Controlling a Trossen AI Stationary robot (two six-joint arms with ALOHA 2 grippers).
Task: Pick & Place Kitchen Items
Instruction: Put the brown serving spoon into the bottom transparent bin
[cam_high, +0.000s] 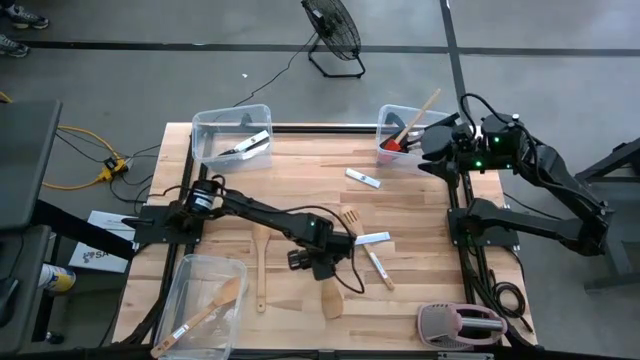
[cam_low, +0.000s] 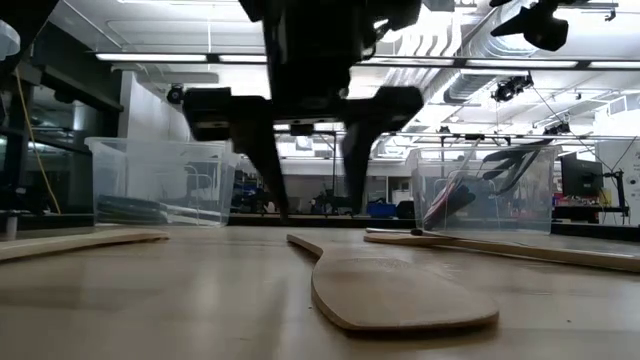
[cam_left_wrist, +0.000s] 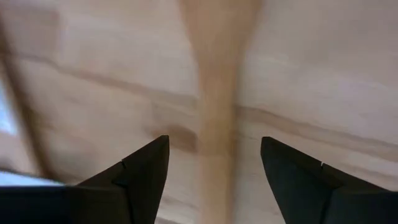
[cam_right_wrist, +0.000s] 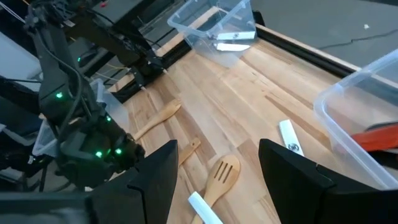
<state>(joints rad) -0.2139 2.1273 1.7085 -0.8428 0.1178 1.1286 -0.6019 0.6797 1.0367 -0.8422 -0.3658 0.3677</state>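
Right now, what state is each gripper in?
Left gripper: open, straddling a wooden spatula's handle.
Right gripper: open, empty, by the bin.

Looks like a robotics lab: concrete floor (cam_high: 150, 70), floor fan (cam_high: 333, 30), exposed ceiling ducts (cam_low: 480, 40), workstations behind wooden table (cam_high: 300, 170).

Lighting: bright, even, from ceiling strip lights (cam_low: 190, 57) in the low view | Shadows: soft and faint on the wooden table (cam_high: 300, 170) | Backlight: left gripper (cam_low: 312, 205) was a dark silhouette | Blur: left wrist view soft; wooden spatula (cam_left_wrist: 217, 93) out of focus
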